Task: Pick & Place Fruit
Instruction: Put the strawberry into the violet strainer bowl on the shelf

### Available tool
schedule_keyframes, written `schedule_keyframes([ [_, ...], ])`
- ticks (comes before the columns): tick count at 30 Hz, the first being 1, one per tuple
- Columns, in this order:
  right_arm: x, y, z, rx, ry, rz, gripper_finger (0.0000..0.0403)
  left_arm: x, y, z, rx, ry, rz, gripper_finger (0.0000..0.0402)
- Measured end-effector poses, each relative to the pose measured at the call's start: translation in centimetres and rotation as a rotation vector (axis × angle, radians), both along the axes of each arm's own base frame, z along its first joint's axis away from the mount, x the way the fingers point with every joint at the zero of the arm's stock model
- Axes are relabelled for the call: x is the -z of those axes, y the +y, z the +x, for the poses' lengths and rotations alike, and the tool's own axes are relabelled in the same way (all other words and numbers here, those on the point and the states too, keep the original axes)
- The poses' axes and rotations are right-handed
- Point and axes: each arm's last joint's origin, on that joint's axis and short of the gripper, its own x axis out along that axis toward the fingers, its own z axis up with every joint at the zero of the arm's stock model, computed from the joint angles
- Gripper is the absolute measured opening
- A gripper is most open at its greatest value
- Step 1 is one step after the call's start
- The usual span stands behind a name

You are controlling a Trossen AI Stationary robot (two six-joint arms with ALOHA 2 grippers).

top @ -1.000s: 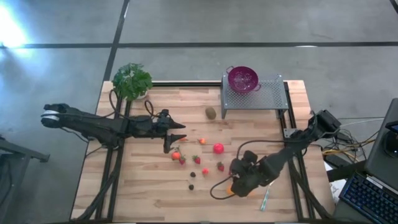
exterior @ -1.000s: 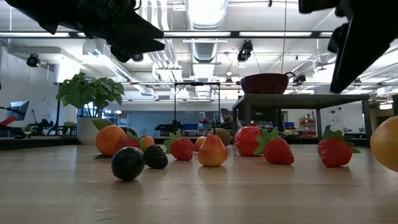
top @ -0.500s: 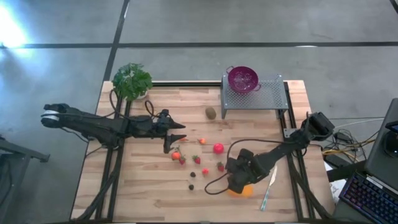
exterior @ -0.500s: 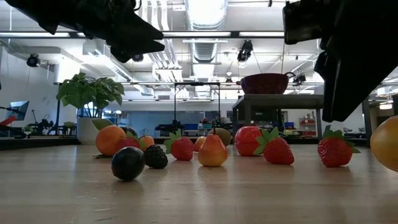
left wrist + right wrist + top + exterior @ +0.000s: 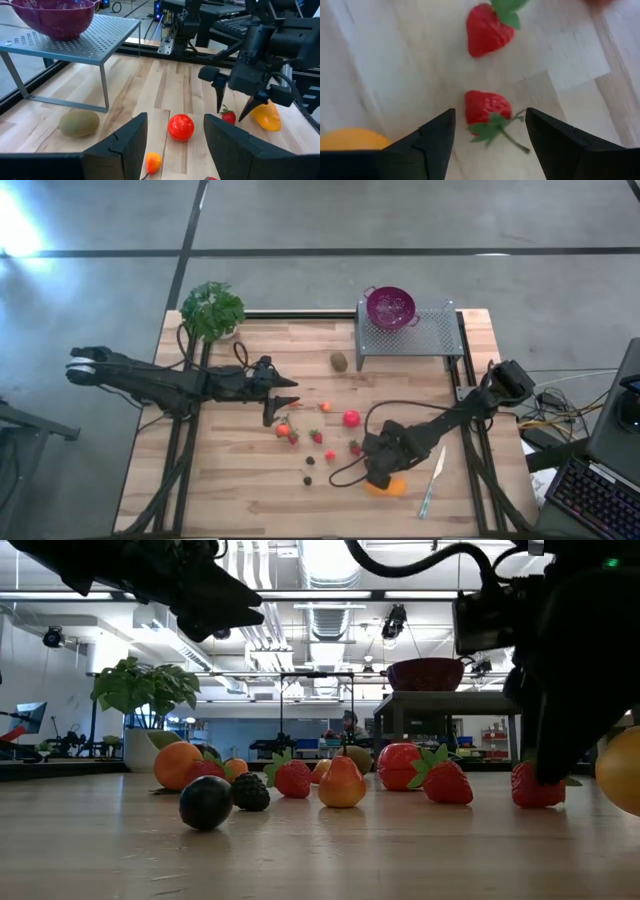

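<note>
Small toy fruit lies scattered mid-table: a red ball (image 5: 351, 418), a kiwi (image 5: 340, 361), strawberries (image 5: 316, 436) and dark berries (image 5: 308, 478). My right gripper (image 5: 490, 135) points steeply down, open, with one finger on either side of a strawberry (image 5: 487, 111) that lies on the wood (image 5: 354, 447). A second strawberry (image 5: 487, 30) lies just beyond it. The oblong orange piece (image 5: 390, 486) rests beside the gripper. My left gripper (image 5: 175, 145) hangs open and nearly level above the table's left half, with the red ball (image 5: 180, 126) ahead of it.
A purple colander (image 5: 390, 307) stands on a perforated metal rack (image 5: 425, 332) at the far right. A leafy plant (image 5: 212, 310) stands at the far left corner. A slim pale knife (image 5: 432, 478) lies near the right edge. Bare wood lies along the near edge.
My right gripper has come down and gone a little toward the table's left, off the orange piece and the knife, and now stands over the strawberry. No fruit has moved.
</note>
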Motion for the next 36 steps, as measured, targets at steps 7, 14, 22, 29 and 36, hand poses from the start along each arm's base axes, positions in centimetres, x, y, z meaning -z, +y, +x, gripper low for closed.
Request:
schedule_keyframes([
  [7,1.4,-0.9,-0.5,0.024,-0.006,0.002,0.0222,0.0,0.0,0.0,0.000,0.000,0.000,0.0200],
  [14,1.5,-1.1,-0.6,0.024,-0.008,-0.007,0.0198,0.0,0.0,0.0,0.001,0.000,0.000,0.0200],
  [22,1.4,-1.1,-0.4,0.014,-0.010,-0.009,0.0136,0.0,0.0,0.0,0.001,0.002,0.000,0.0200],
  [29,1.4,-1.1,-0.4,0.014,-0.012,-0.008,0.0136,0.1,0.0,0.0,0.001,0.006,0.001,0.0200],
  [36,1.0,-1.1,-0.5,0.009,-0.019,0.001,0.0139,0.1,0.0,0.0,0.001,0.006,0.001,0.0200],
])
